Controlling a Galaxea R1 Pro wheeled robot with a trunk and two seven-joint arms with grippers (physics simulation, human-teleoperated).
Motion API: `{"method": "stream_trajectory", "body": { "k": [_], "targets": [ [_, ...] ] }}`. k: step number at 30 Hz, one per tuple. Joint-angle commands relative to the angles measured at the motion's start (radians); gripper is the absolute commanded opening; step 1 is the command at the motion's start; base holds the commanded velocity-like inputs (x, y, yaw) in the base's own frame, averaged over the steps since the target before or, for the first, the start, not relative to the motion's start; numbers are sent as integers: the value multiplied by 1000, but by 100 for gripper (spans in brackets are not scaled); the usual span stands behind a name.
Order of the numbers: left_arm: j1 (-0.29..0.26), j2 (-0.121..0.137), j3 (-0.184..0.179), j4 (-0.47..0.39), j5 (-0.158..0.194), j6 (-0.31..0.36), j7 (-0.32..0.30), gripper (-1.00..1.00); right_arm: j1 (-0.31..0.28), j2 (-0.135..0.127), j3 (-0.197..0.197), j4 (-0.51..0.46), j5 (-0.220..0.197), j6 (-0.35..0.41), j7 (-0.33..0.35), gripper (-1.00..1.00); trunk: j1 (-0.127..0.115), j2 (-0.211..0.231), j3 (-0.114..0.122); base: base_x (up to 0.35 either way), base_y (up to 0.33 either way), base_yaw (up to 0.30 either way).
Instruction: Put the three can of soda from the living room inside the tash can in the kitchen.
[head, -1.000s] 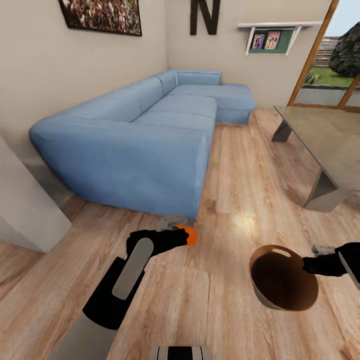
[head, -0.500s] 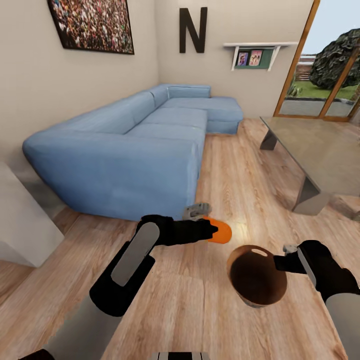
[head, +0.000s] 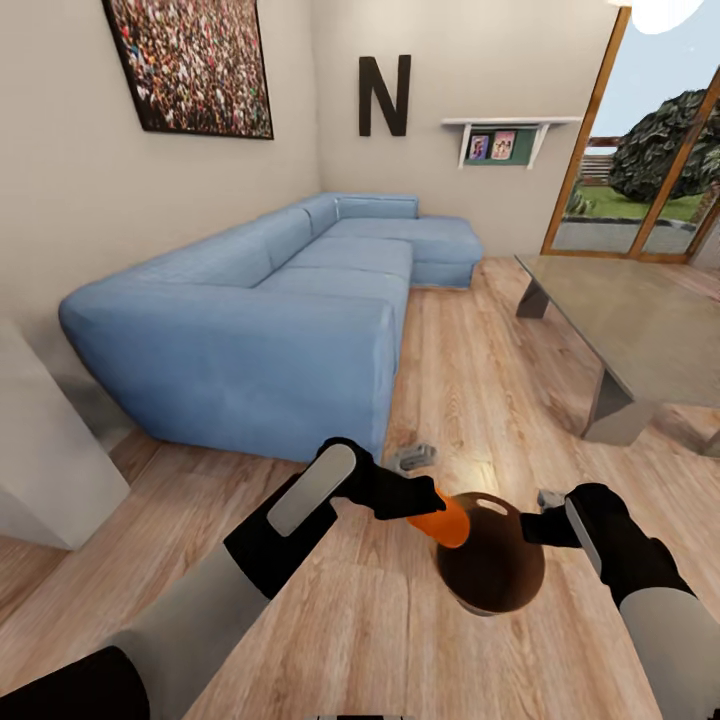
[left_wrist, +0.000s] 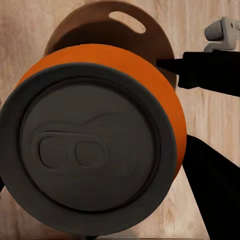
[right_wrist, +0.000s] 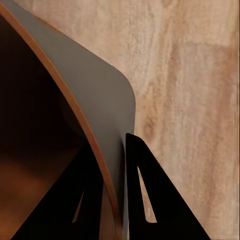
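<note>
One bright orange soda can with a grey top (head: 447, 522) sits clenched in my L gripper (head: 430, 503), held over the left rim of the small round tapered bucket, pale grey outside w/ brown inside (head: 492, 575). My R gripper (head: 535, 524) pinches the bucket's wall, one finger (right_wrist: 80, 200) inside and one outside, above the light plank floor (head: 380, 620). Light-blue sectional sofa (head: 270, 320) stands well apart beyond.

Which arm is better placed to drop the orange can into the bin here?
Left. The left gripper already holds the orange can at the rim of the trash can, over its opening. The right gripper is clamped on the bin's wall, holding it off the floor.
</note>
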Motion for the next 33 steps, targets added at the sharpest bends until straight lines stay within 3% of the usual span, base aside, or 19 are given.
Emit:
{"method": "stream_trajectory", "body": {
  "k": [1,9,16,17,22,28,30,32,33],
  "targets": [
    [0,0,0,6,1,-2,-3,-100,0,1,0,-1,-22,2,3,-100,0,0,0,0,0,0],
    [-2,1,-31,32,-11,-14,-15,-100,3,37,2,-4,-24,12,7,-100,0,0,0,0,0,0],
    [-2,2,-49,69,-14,-23,-43,-100,3,113,3,-4,-18,17,6,-100,0,0,0,0,0,0],
    [-2,2,-49,86,-14,-23,-44,100,3,116,3,-4,-19,17,6,-100,0,0,0,0,0,0],
    [-11,1,-51,215,-13,-20,-64,100,3,117,2,-10,-21,19,10,-100,0,0,0,0,0,0],
    [-15,5,-51,225,-14,-23,-64,100,3,113,0,-20,-26,19,11,-100,0,0,0,0,0,0],
    [-15,10,-45,218,-23,-36,-65,100,3,110,0,-30,-28,19,12,-100,0,0,0,0,0,-39],
    [-10,23,-39,142,-32,-81,-64,100,4,102,-4,-35,-28,19,15,-100,0,0,0,0,0,-188],
    [-2,41,-37,84,-40,-113,-62,100,4,87,-6,-36,-28,19,15,-100,0,0,-1,0,0,-235]
  ]
}}
